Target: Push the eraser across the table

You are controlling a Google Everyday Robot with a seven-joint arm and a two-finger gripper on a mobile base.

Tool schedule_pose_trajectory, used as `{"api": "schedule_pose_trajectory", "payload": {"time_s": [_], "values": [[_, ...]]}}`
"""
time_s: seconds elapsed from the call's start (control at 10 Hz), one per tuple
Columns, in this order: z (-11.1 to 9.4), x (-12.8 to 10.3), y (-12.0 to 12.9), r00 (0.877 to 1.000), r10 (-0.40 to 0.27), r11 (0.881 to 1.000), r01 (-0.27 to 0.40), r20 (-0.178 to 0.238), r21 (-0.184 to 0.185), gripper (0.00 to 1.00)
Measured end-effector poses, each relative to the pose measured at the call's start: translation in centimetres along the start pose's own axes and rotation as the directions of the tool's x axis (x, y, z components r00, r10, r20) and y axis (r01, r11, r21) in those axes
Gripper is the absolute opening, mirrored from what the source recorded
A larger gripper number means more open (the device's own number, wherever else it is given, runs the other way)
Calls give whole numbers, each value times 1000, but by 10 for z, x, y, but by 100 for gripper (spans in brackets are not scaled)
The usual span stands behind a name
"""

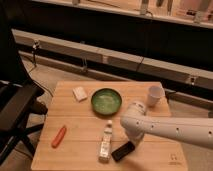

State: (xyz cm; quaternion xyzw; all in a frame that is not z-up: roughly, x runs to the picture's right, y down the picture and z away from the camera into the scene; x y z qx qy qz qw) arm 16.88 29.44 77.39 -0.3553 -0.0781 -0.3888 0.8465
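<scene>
A flat black oblong eraser [123, 150] lies slantwise near the front edge of the wooden table [80, 115]. My white arm [175, 131] reaches in from the right. Its gripper [132, 142] points down at the eraser's right end, right by it or touching it; I cannot tell which. The wrist hides most of the gripper.
A small clear bottle [105, 140] lies just left of the eraser. A green bowl [106, 101] sits mid-table, a white cup [154, 95] at the back right, a small white block [79, 93] at the back left, an orange marker [59, 136] at the front left. A black chair [15, 107] stands left of the table.
</scene>
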Motion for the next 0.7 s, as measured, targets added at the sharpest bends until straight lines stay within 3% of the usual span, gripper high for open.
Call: {"api": "schedule_pose_trajectory", "payload": {"time_s": [0.5, 0.7], "values": [[0, -23, 0, 995, -85, 996, 83, 55, 39, 0], [-1, -25, -3, 994, -97, 995, 95, 56, 35, 0]]}}
